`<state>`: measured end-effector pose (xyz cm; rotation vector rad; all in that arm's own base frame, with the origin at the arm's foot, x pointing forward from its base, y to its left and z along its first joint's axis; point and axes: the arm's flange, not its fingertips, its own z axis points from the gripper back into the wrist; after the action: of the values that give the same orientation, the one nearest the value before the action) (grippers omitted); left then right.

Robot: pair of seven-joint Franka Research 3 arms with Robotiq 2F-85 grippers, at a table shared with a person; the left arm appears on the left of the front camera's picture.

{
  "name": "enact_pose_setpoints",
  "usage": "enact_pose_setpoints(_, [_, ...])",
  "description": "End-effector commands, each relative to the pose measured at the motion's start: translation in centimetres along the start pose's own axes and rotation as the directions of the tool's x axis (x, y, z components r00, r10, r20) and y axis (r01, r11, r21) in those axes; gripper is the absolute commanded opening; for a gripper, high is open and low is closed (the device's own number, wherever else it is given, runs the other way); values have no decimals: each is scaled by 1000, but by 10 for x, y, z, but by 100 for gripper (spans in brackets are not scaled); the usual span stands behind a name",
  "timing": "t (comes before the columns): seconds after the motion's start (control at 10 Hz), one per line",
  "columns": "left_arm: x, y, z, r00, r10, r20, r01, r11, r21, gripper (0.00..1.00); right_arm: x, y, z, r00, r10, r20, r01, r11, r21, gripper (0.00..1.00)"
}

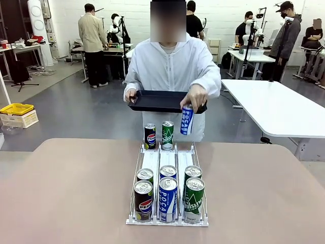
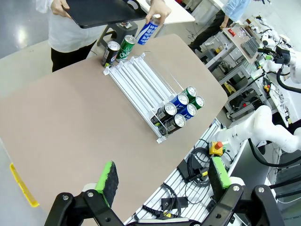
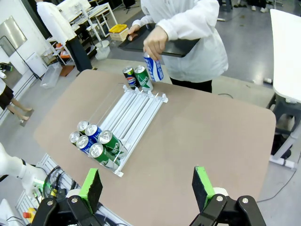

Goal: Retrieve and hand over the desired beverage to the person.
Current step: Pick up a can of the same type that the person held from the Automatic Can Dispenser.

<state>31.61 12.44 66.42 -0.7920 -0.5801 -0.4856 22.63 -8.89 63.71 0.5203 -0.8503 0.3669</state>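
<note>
1. Right now the person (image 1: 170,66) stands at the far side of the table (image 1: 76,193), one hand (image 1: 131,95) gripping the edge of a black tray (image 1: 157,100) held at waist height
2. The other hand (image 1: 195,96) holds a blue-and-white can (image 1: 187,120), tilted, just above the far end of the rack's right lane (it does not touch the rail)
3. The white three-lane rack (image 1: 151,161) lies mid-table, its length running from the robot toward the person
4. At its far end a Pepsi can (image 1: 150,136) and a green can (image 1: 167,134) stand upright side by side
5. At its near end six cans sit in two rows, the front row (image 1: 168,199) showing dark, blue and green
6. The left gripper (image 2: 163,175) hangs released above the table's near edge, nothing between its green pads
7. The right gripper (image 3: 148,186) is likewise spread wide and empty, well apart from the rack
</note>
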Motion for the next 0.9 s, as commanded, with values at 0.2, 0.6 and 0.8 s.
enact_pose_setpoints(0.2, [2, 1, 2, 1000, -21, 12, 22, 1000, -13, 100, 0, -1, 0, 1000, -3, 2, 3, 1000, 1, 100])
enact_pose_setpoints(0.6, [2, 1, 2, 1000, -21, 12, 22, 1000, -13, 100, 0, -1, 0, 1000, -3, 2, 3, 1000, 1, 100])
enact_pose_setpoints(0.8, [2, 1, 2, 1000, -21, 12, 22, 1000, -13, 100, 0, -1, 0, 1000, -3, 2, 3, 1000, 1, 100])
